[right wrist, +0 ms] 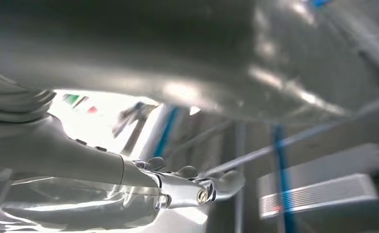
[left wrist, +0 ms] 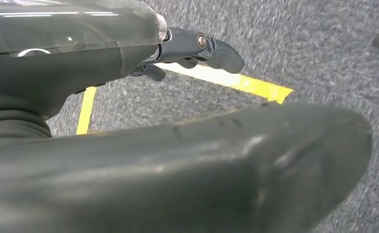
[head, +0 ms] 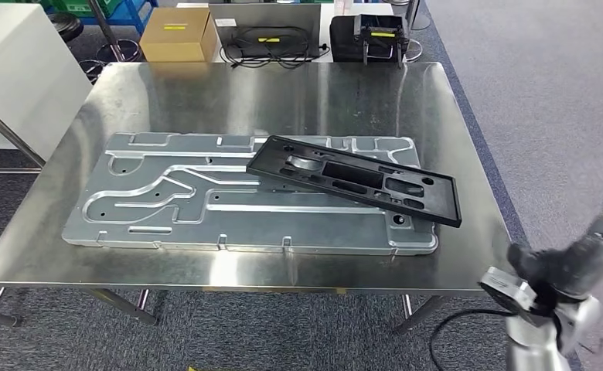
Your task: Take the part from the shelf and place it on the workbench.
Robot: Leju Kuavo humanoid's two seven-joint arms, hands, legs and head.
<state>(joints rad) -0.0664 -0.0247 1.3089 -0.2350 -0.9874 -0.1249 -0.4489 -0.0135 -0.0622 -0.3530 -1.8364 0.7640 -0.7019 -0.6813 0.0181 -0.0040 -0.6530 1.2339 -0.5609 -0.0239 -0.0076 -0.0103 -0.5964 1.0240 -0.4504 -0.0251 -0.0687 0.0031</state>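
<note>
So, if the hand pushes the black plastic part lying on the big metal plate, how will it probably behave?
The black part is flat, thin and full of cut-outs, so it is probably light and may flex a little. It rests on the smooth metal plate, so it would likely slide, not roll. One corner overhangs the plate's edge; a push there might tilt it.

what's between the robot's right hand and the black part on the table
In the head view, only bare steel workbench and its edge, then carpet, lie between the right robot hand and the black part.
</note>
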